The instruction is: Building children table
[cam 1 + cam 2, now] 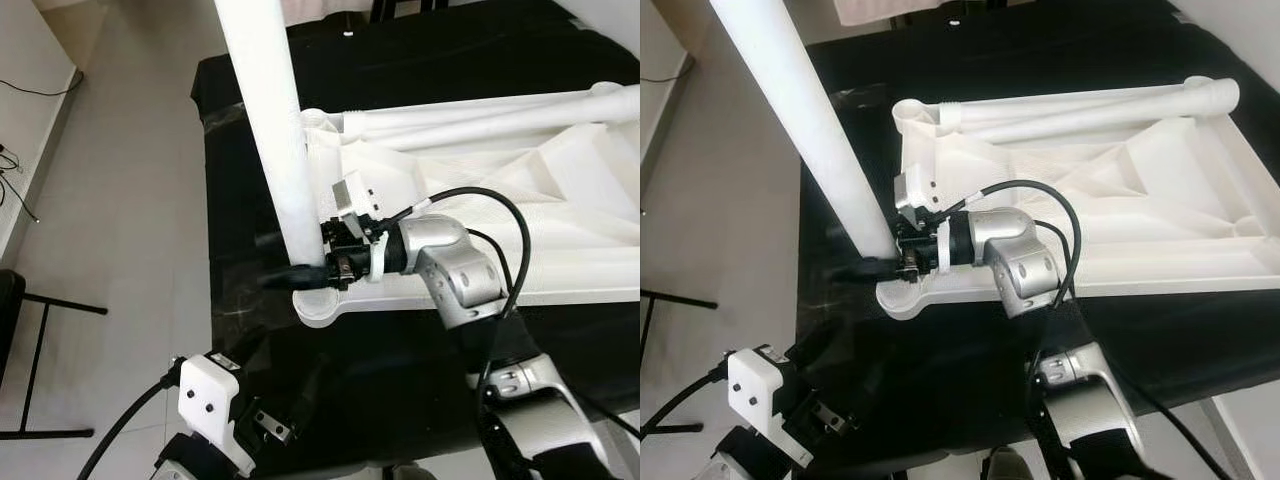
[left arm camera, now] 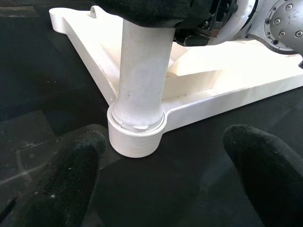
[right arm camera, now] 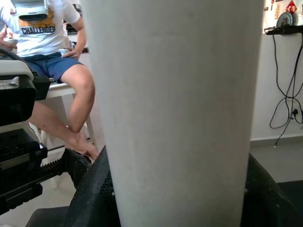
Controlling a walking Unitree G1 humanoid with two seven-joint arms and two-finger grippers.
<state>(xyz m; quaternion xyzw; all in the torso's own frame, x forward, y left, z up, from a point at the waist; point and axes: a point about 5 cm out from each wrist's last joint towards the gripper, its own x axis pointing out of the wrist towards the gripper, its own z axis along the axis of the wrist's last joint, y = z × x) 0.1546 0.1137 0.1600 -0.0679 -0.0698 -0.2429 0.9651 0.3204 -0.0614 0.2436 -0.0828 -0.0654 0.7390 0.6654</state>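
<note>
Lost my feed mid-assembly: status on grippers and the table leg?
Right gripper shut on white leg, low by the corner socket. Left gripper open, hovering short of it. Leg seated upright in upturned tabletop. Nothing in the way.

Bright, even daylight fills the room. The white table leg (image 1: pixel 265 130) and tabletop (image 1: pixel 1120 200) glare almost to washout against the black worktop (image 1: pixel 440 60), which shows faint sheen. Head views are sharp; in the right wrist view the leg is close and soft, edges blurred.
</note>
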